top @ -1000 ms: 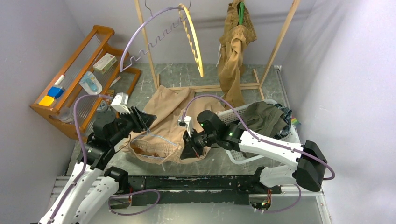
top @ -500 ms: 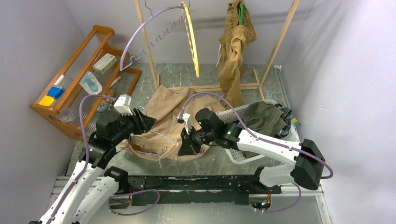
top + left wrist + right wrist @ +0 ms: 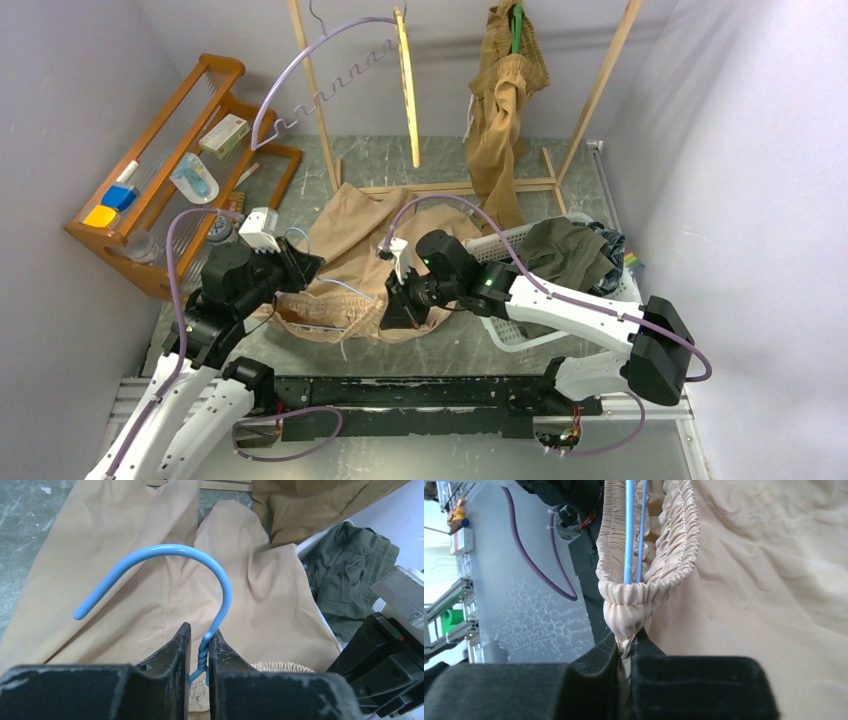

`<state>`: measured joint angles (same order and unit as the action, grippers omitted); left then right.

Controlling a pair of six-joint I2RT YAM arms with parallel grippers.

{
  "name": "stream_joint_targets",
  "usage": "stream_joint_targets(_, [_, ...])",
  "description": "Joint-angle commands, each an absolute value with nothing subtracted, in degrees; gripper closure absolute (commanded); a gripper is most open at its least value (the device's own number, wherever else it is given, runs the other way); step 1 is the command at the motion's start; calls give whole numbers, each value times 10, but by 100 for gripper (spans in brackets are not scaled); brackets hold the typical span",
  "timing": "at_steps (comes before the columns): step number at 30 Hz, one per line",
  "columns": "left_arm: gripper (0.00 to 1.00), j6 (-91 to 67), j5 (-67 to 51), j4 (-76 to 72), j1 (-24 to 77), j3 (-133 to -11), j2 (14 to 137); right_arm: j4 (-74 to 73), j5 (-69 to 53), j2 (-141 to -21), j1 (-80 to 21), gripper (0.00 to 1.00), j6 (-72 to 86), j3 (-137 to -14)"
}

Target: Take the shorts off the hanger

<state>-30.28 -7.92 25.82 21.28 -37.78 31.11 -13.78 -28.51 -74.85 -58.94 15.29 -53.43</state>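
The light beige shorts (image 3: pixel 355 250) lie on the table centre with a blue wire hanger (image 3: pixel 340 288) still inside the waistband. My left gripper (image 3: pixel 305 265) is shut on the hanger's twisted neck (image 3: pixel 201 652), with the blue hook (image 3: pixel 165 552) curving up above the jaws. My right gripper (image 3: pixel 393 310) is shut on the gathered waistband (image 3: pixel 629 605), where the hanger's two blue wires (image 3: pixel 634 530) run into the fabric. Tan-brown shorts (image 3: pixel 505 110) hang on a green hanger at the rack. Olive green shorts (image 3: pixel 565 255) lie in the basket, with a dark navy garment (image 3: pixel 612 250) partly hidden behind them.
A white basket (image 3: pixel 520 335) stands at the right, beside my right arm. A wooden clothes rack (image 3: pixel 320 110) stands at the back with a yellow hanger (image 3: pixel 408 90) on it. A wooden shelf (image 3: pixel 170 150) with small items stands at the left.
My right gripper has moved a little toward the back with the waistband. My left gripper has drawn slightly back toward the near left with the hanger. The yellow hanger has swung edge-on.
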Motion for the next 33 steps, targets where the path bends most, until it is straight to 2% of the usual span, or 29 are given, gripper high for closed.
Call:
stream_joint_targets(1, [93,-307,-55,262,214,-385,304,-129,-268,-735,-592,88,162,-559])
stream_joint_targets(4, [93,-301,-49,265,214,-391,305,-128,-264,-716,-592,67,164,-559])
stream_joint_targets(6, [93,-298,-47,264,214,-393,306,-130,-252,-703,-592,47,169,-560])
stream_joint_targets(7, [93,-297,-46,264,213,-394,306,-133,-246,-699,-592,42,171,-564])
stream_joint_targets(11, [93,-294,-52,265,214,-396,307,-149,-223,-691,-592,37,167,-571])
stream_joint_targets(18, [93,-291,-51,271,214,-406,314,-162,-74,-693,-593,34,191,-594])
stream_joint_targets(23, [93,-288,-43,280,214,-414,310,-145,-119,-692,-593,33,170,-585])
stream_joint_targets(26, [93,-288,-45,283,214,-419,312,-145,-171,-715,-593,40,174,-597])
stream_joint_targets(28, [93,-287,-44,285,214,-421,314,-134,-169,-724,-594,50,184,-594])
stream_joint_targets(29, [93,-286,-43,286,214,-421,314,-120,-164,-720,-595,60,192,-586])
stream_joint_targets(30, [93,-286,-42,286,214,-421,313,-103,-161,-716,-595,74,195,-579])
stream_joint_targets(31, [93,-284,-43,286,213,-419,313,-89,-155,-709,-595,79,200,-569])
stream_joint_targets(32, [93,-282,-48,285,214,-418,313,-78,-146,-701,-594,76,208,-557])
stream_joint_targets(33, [93,-279,-55,286,214,-417,315,-68,-143,-694,-594,68,211,-549])
